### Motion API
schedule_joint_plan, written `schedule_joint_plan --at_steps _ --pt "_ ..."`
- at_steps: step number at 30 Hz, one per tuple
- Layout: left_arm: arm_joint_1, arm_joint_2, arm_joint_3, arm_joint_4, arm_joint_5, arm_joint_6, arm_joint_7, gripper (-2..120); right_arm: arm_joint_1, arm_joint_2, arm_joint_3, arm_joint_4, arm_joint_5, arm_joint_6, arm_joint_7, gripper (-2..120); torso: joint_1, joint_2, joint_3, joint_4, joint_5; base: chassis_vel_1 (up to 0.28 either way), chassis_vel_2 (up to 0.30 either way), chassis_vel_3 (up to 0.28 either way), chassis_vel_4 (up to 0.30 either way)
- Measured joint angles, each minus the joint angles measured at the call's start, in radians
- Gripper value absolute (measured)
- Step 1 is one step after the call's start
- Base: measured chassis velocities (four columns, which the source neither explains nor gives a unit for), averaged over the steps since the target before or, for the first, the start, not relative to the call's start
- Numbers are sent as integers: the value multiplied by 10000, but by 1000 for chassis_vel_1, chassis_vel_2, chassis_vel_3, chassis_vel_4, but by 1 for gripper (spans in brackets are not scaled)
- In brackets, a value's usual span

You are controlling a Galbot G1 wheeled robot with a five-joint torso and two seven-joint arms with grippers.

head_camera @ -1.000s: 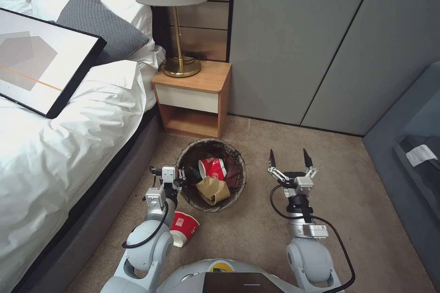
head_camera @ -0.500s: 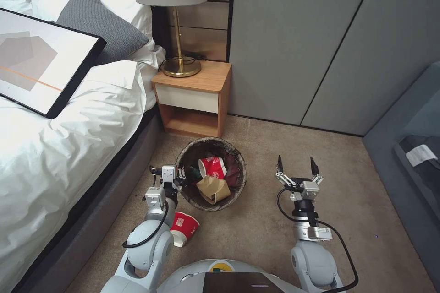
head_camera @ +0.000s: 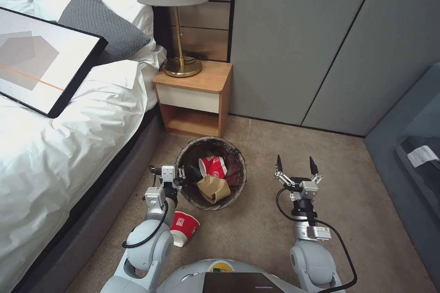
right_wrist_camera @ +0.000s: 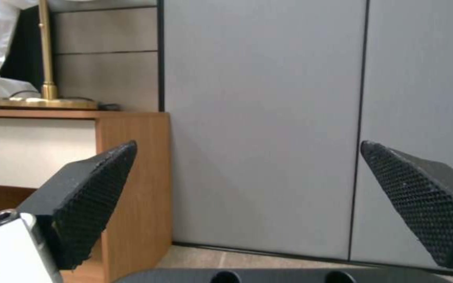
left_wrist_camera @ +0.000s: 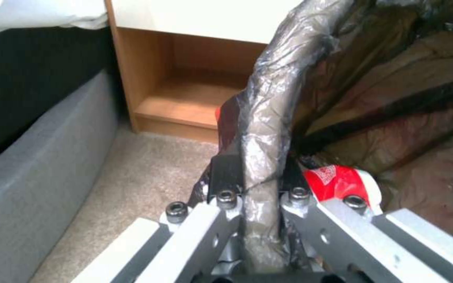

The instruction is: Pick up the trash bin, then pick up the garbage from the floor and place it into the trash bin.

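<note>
The trash bin [head_camera: 211,173] stands on the carpet in front of the wooden nightstand [head_camera: 195,96], between the bed [head_camera: 59,146] and the right arm, and sits in the same place as half a second ago. The left tool [head_camera: 176,178] is at the bin's near-left rim, just as it was in both earlier pictures; the left wrist view shows its two fingers closed tight on the liner-covered rim [left_wrist_camera: 260,157], one finger outside the bin and one inside. Inside the bin lie a red-and-white cup [head_camera: 212,167] and a crumpled brown paper piece [head_camera: 213,189]. A second red-and-white cup [head_camera: 183,228] lies on its side on the carpet just beside the left arm, near the robot's base and apart from the bin; it has not shifted. The right tool [head_camera: 294,164] hangs over bare carpet to the right of the bin, its fingers spread wide and holding nothing. A second ago it was closer to the bin; it then drew back to the right and towards the robot, and over the last half second it has barely changed.
</note>
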Motion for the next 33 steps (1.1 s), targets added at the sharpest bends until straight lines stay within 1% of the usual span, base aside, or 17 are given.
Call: schedule_joint_plan --at_steps 12,25,33 --pt "0 -7 -4 0 6 3 46 0 86 12 4 -17 -6 6 -9 100 0 0 0 1 0 59 60 51 54" --pt "18 1 9 -15 9 28 152 0 147 -5 25 -5 -6 3 -39 100 0 0 0 1 3 116 108 111 108" --pt "18 6 3 2 2 -76 257 0 170 -4 8 0 -6 -8 -43 100 0 0 0 5 2 127 103 112 114"
